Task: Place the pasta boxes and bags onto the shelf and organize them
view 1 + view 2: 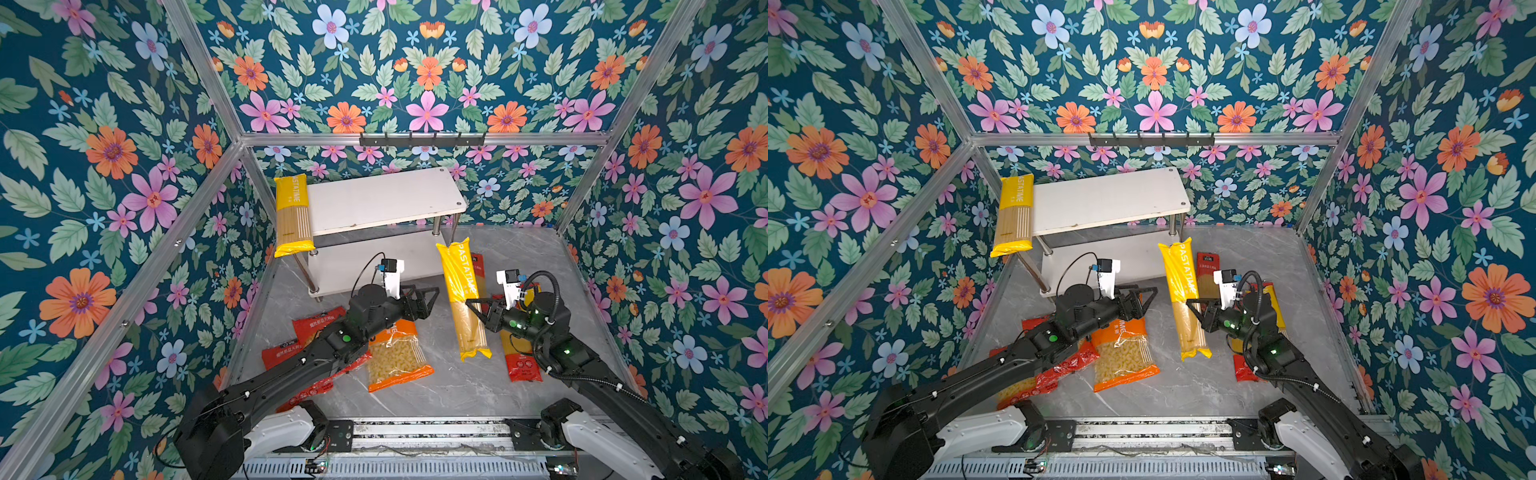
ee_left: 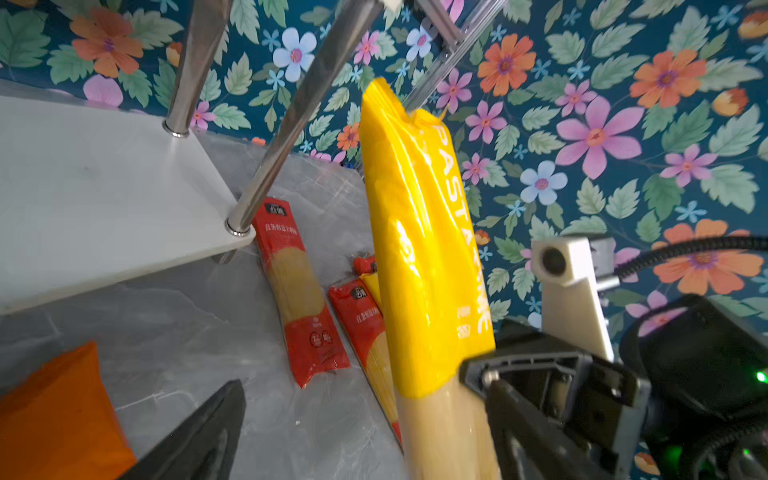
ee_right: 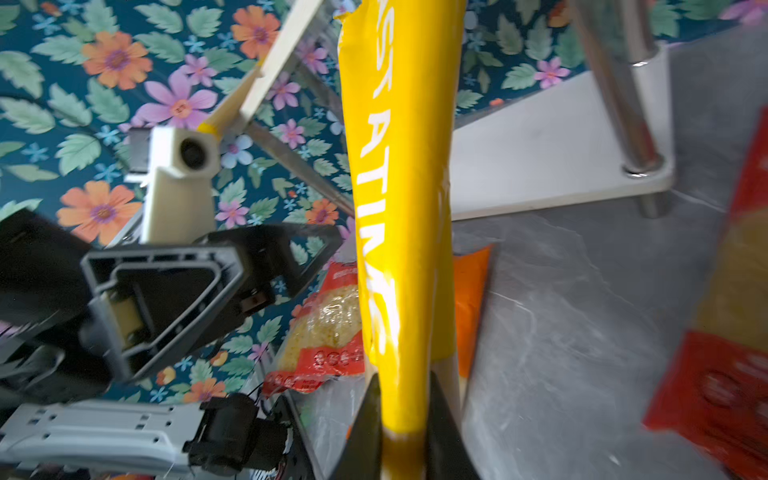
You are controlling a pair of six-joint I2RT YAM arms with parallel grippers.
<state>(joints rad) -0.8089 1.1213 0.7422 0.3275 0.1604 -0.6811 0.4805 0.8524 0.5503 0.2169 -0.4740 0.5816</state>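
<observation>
My right gripper is shut on a long yellow spaghetti pack, holding it raised and tilted above the table. My left gripper stands open close to the pack's left side, gripping nothing. Another yellow pack lies across the left end of the shelf's top board, overhanging the front. An orange curly-pasta bag lies on the table. Short red bags sit partly hidden under the left arm.
Long red spaghetti packs lie on the grey table by the right arm, and one more under the left arm. A black hook rail hangs on the back frame. Flowered walls close in on three sides.
</observation>
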